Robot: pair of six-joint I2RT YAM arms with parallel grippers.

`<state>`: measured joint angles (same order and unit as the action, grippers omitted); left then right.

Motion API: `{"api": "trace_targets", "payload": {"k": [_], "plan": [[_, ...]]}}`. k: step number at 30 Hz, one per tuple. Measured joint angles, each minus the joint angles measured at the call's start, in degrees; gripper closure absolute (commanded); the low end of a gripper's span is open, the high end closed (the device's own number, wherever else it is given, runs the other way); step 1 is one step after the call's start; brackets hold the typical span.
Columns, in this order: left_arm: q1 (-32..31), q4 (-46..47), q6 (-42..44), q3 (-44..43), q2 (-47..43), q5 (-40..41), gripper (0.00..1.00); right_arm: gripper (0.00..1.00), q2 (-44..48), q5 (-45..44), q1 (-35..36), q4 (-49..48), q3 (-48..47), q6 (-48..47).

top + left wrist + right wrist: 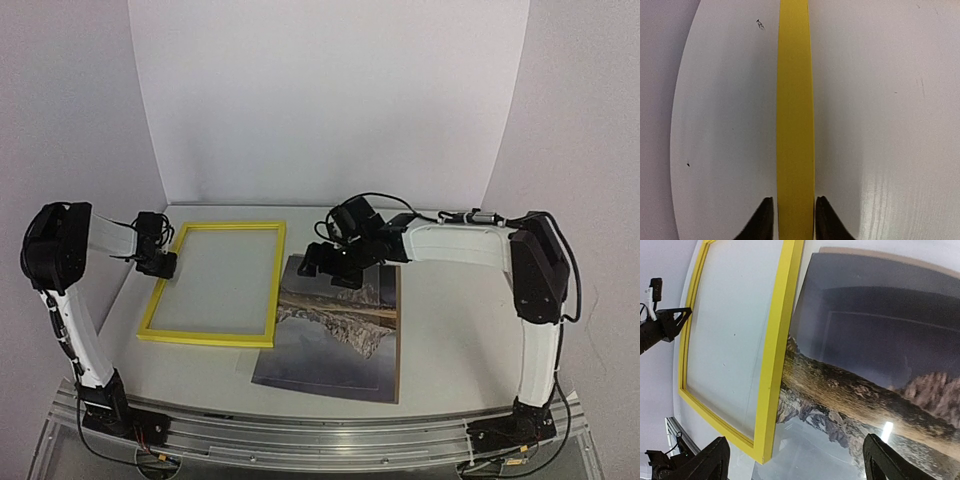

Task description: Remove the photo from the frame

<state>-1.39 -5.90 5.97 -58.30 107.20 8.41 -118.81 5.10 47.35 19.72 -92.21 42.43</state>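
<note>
The yellow frame (pixel 232 226) lies flat on the left half of the table, bare tabletop showing through it. To its right lies the photo (pixel 335 335) of snowy mountains, outside the frame, with its left edge under the frame's right bar (pixel 780 330). My left gripper (pixel 158 263) is at the frame's left bar. In the left wrist view the gripper (pixel 794 200) straddles that bar (pixel 795 100), open, with a thin gap on each side. My right gripper (pixel 335 262) hovers over the photo's (pixel 850 390) far edge. It (pixel 797 462) stands wide open and holds nothing.
A brown cardboard backing (pixel 400 335) shows as a strip along the photo's right edge. White walls close in the table (pixel 450 330) at the back and both sides. A metal rail (pixel 320 435) with the arm bases runs along the near edge.
</note>
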Motion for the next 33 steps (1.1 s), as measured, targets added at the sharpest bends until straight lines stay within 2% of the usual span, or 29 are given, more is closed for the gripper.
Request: {"api": "trace_targets", "payload": {"k": [3,4,5,7,13,18,22,27,29,33], "plan": [[0.15,-0.08,2.28,-1.91,1.77,2.73,0.31,0.05,7.58,-2.40,-1.74,-0.89,6.80,-0.34],[0.17,-0.10,2.96,-2.49,2.37,3.62,0.21,0.04,9.82,-3.19,-2.32,-0.88,9.11,-0.30],[0.22,0.07,3.09,-2.89,2.67,4.40,0.06,0.04,12.65,-4.10,-3.13,-1.37,12.43,-0.32],[0.22,-0.17,3.09,-3.61,2.71,5.78,0.01,0.04,17.23,-5.65,-4.58,-1.22,18.20,-0.09],[0.19,-7.21,-1.17,-9.16,2.69,8.06,0.00,0.04,27.53,-8.27,-8.73,-0.35,32.46,1.20],[-2.17,-12.88,-9.61,-13.71,-1.40,2.33,0.01,0.06,30.85,-7.36,-10.58,-0.68,38.82,2.10],[-10.89,-13.88,-16.04,-12.94,-6.72,-5.47,0.01,0.08,30.89,-4.75,-11.32,-3.79,41.96,2.60],[-24.78,-8.12,-23.65,-7.83,-8.22,-22.44,0.01,0.11,29.26,0.62,-12.72,-10.19,43.61,3.26],[-28.40,-7.34,-25.76,-6.64,-7.27,-27.57,0.00,0.11,27.91,2.51,-13.28,-12.49,43.88,3.28],[-31.81,-4.99,-28.56,-6.57,-4.06,-33.16,0.01,0.14,24.88,4.81,-14.53,-15.50,44.30,3.33]]}}
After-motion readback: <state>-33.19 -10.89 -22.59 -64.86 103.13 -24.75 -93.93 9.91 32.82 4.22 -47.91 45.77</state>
